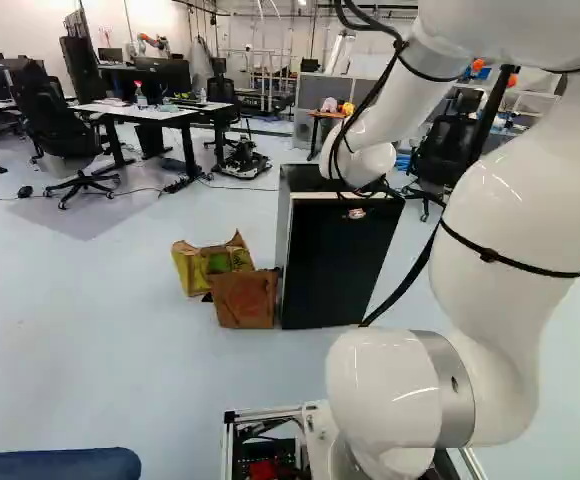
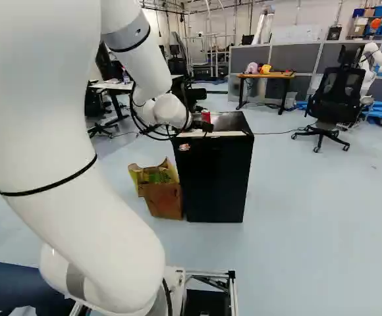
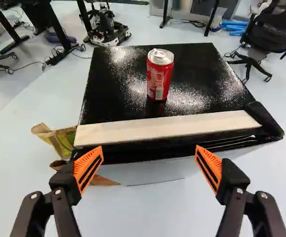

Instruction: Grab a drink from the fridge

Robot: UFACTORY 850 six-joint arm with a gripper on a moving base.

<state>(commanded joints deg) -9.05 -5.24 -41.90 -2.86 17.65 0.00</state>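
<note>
Two bags [image 2: 163,199] stand beside the fridge [image 2: 217,178], to its left in the right base view. Next comes my gripper [image 2: 203,126], jaws spread wide near the fridge's front top edge. Ahead, my red can [image 3: 160,76] stands upright on the fridge, behind a pale strip [image 3: 167,127]. Rightmost, a chair [image 2: 336,99].
</note>
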